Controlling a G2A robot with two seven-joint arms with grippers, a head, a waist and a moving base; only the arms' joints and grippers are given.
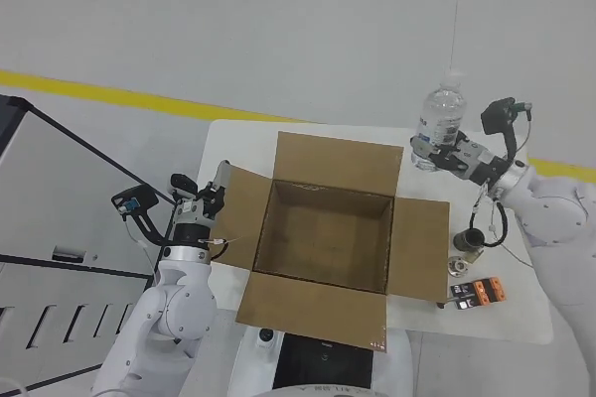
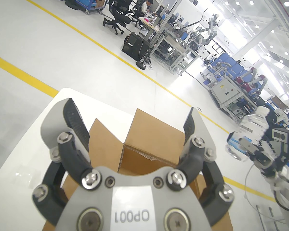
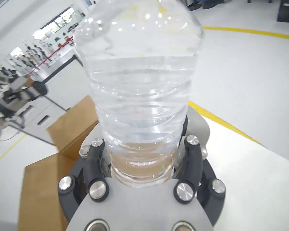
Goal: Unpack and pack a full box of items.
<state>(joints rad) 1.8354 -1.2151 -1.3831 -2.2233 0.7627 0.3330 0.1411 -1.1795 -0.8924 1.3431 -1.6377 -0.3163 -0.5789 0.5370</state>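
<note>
An open cardboard box (image 1: 323, 238) stands in the middle of the white table (image 1: 502, 323), flaps spread, its inside bare as far as I see. My right gripper (image 1: 439, 152) is past the box's far right corner, shut on a clear water bottle (image 1: 442, 114) held upright; the bottle (image 3: 139, 78) stands between the fingers (image 3: 96, 162). From the left wrist view the same bottle (image 2: 251, 126) shows far off. My left gripper (image 2: 132, 131) hovers by the box's left flap (image 2: 106, 143), open, nothing between its fingers (image 2: 73, 121). In the top view that left gripper (image 1: 211, 197) sits at the table's left edge.
On the table right of the box lie a small dark cylinder (image 1: 468, 241), a small metal part (image 1: 458, 266) and an orange-and-black item (image 1: 480, 291). A light grey cabinet (image 1: 40, 189) stands left of the table. Yellow floor lines (image 1: 109, 94) run behind.
</note>
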